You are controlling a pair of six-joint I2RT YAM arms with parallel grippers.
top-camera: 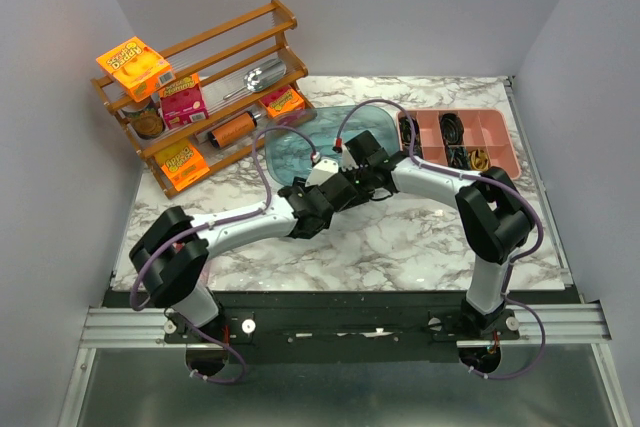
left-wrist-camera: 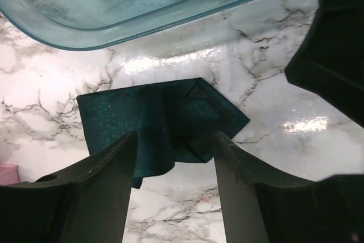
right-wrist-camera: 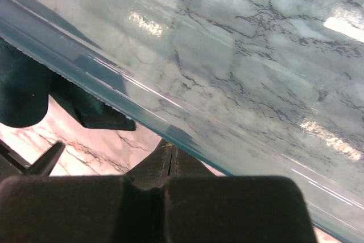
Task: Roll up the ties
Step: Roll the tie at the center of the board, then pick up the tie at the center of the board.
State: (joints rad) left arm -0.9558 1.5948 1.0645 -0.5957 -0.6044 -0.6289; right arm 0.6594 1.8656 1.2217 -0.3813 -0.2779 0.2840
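Observation:
The dark teal tie [left-wrist-camera: 165,120] lies folded in a bunch on the marble table just in front of the blue tub [left-wrist-camera: 114,4]. My left gripper [left-wrist-camera: 175,136] is open, its fingers [left-wrist-camera: 116,163] above the tie and clear of it. My right gripper [right-wrist-camera: 169,147] is shut with nothing between the fingers, its tip at the tub's rim [right-wrist-camera: 114,92]. Part of the tie [right-wrist-camera: 85,109] shows to its left. In the top view both grippers meet at the table's middle, left [top-camera: 345,187] and right [top-camera: 345,154], and hide the tie.
The translucent blue tub [top-camera: 320,137] lies just behind the grippers. A wooden rack [top-camera: 200,97] with boxes and cans stands back left. A pink divided tray [top-camera: 460,142] with small items is back right. The right arm [left-wrist-camera: 335,44] crowds the left gripper's right side.

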